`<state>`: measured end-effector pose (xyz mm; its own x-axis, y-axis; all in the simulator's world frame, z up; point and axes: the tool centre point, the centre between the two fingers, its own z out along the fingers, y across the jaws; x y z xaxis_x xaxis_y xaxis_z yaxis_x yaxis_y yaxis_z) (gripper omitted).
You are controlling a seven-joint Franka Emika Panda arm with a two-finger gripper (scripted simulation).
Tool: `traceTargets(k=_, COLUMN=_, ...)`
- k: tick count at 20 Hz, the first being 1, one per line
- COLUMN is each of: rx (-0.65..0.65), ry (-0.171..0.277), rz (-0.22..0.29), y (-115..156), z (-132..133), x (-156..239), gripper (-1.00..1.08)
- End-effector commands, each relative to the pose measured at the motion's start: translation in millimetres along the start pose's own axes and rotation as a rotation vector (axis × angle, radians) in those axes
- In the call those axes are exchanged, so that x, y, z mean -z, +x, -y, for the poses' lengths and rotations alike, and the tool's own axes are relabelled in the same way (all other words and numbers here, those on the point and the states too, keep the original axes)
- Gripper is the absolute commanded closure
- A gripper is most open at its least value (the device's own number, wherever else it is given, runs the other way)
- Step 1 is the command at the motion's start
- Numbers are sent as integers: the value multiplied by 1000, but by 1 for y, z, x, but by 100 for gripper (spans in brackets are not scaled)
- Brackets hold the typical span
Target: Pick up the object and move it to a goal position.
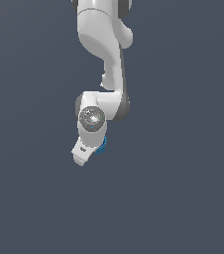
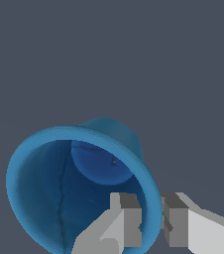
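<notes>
The object [image 2: 74, 193] is a bright blue cup, seen close in the wrist view with its hollow inside facing the camera. My gripper [image 2: 151, 211] is shut on the cup's rim wall, one finger [image 2: 126, 218] inside the cup and the other outside it. In the exterior view only a thin blue edge of the object [image 1: 103, 145] shows behind the white hand, and the gripper [image 1: 83, 158] points down toward the exterior view's left.
Plain dark grey ground fills both views. The white arm [image 1: 109, 54] reaches down from the top of the exterior view.
</notes>
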<state>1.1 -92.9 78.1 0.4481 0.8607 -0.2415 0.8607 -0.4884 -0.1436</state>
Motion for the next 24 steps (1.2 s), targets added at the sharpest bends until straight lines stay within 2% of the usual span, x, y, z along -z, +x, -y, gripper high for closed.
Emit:
traceTargets(k=1, rx=-1, ry=-3, rz=-1, y=-6, z=1, x=9, gripper=108)
traceTargets(k=7, rx=-1, ry=-3, rz=-1, y=-31, z=9, x=40, gripper=108)
traceTargets(k=18, rx=-2, ry=-2, rz=-2, y=-102, z=28, x=128, gripper=108)
traceTargets(k=24, rx=-2, ry=-2, rz=-2, y=-126, z=34, x=160, gripper=108)
